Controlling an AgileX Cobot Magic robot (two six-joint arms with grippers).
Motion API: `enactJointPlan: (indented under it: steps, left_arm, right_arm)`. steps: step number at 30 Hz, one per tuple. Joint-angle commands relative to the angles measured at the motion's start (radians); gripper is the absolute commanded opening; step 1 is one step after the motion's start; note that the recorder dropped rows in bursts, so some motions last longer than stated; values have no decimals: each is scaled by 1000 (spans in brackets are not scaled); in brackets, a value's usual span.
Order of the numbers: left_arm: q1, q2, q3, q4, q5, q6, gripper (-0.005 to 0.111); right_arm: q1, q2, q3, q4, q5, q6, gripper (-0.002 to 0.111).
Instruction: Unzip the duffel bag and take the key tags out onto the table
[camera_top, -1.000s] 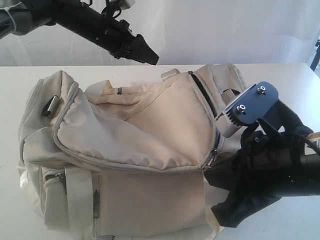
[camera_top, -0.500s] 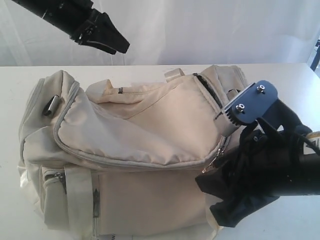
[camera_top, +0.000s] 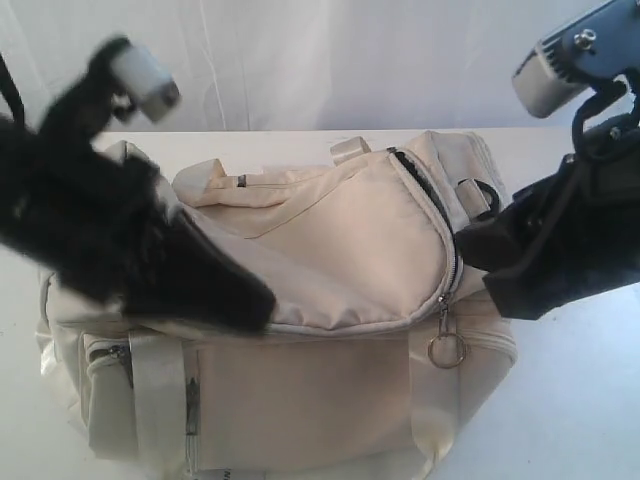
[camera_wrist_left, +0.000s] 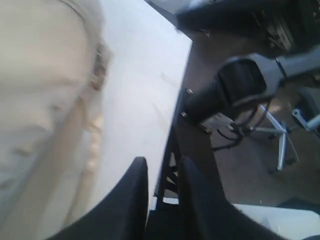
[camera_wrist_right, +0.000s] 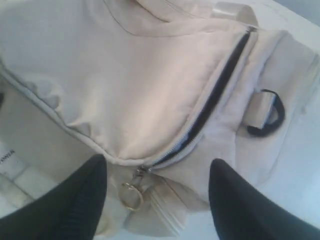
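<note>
- Here the bag (camera_top: 330, 250) lies on the table (camera_top: 570, 400), filling the middle of the exterior view; the frame cuts off its near side
- The right wrist and exterior views both show the zip (camera_wrist_right: 215, 95) clearly: parted along one stretch, dark inside, and shut from where the pull ring (camera_wrist_right: 131, 195) hangs
- The right gripper (camera_wrist_right: 157, 165) hovers over that ring, fingers spread wide, nothing between them
- The exterior view places it off the bag's right end, beside the black D-ring (camera_top: 485, 195)
- The left gripper (camera_wrist_left: 162, 165) is a dark blur in the exterior view, over the bag's left shoulder; I cannot tell whether it touches the fabric
- Its wrist view shows a narrow, empty gap between the fingers, the table edge (camera_wrist_left: 182, 90) near, and floor (camera_wrist_left: 240, 165) and a chair (camera_wrist_left: 245, 85) beyond
- Bare table lies right of the bag and behind it
</note>
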Motion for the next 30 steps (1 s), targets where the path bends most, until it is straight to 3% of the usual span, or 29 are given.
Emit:
enactJointPlan:
  steps: [1,4,6,7,9,12,20,30]
  left_arm:
    - [-377,-63,219,-98,-495,21,18]
    - [-630,-18,217,-139,-907,21,19]
    - [-678,28,180,-139,-980,21,20]
    - [-680,48,166,-140,-980,17,22]
    - [-680,125,115,-152,-985,17,39]
    - [-680,201,57,-149,-1044,20,52]
    - [-680,289,12,-78,-1172,97,53]
    - [-689,301,-42,-6,-1169,95,53]
  right_arm:
    - [-22,36,-71,-92,134,17,57]
    - [-138,142,-158,-67,217,-83,52]
    - [-213,229,-215,35,234,-168,51]
    - [-238,263,-237,100,256,-222,51]
    - [-308,375,-302,278,314,-337,51]
    - [-326,455,-320,302,321,-337,51]
    - [-326,533,-320,339,259,-337,56]
    - [-326,535,-320,357,187,-337,60]
